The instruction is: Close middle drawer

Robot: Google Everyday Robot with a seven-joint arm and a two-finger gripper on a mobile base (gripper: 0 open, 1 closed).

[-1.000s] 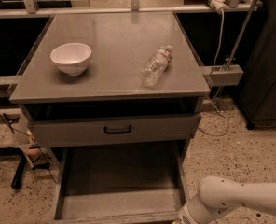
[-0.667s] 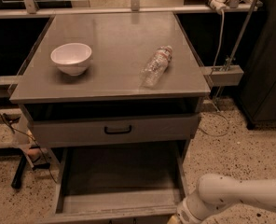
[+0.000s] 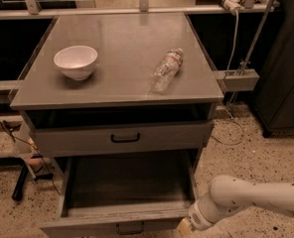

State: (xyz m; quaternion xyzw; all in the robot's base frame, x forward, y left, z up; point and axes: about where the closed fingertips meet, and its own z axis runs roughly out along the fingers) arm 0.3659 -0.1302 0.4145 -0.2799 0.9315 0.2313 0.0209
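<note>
The middle drawer (image 3: 129,185) is pulled far out of the grey cabinet, showing its deep plain grey tray. Its low flat front (image 3: 87,226) with a small black loop handle (image 3: 130,228) lies at the bottom edge of the camera view. My white arm (image 3: 256,197) reaches in from the lower right. The gripper (image 3: 183,226) is at the right end of the drawer front, close to or touching it, and is partly cut off by the frame edge.
Above, the taller-fronted drawer (image 3: 122,138) stands slightly open. On the cabinet top (image 3: 122,38) sit a white bowl (image 3: 76,61) and a plastic bottle (image 3: 166,69) lying on its side. A cable and stand (image 3: 239,58) are at the right, and a speckled floor (image 3: 251,152) surrounds the cabinet.
My arm has moved forward, toward the cabinet, pushing the middle drawer a little way in. The drawer is still pulled far out.
</note>
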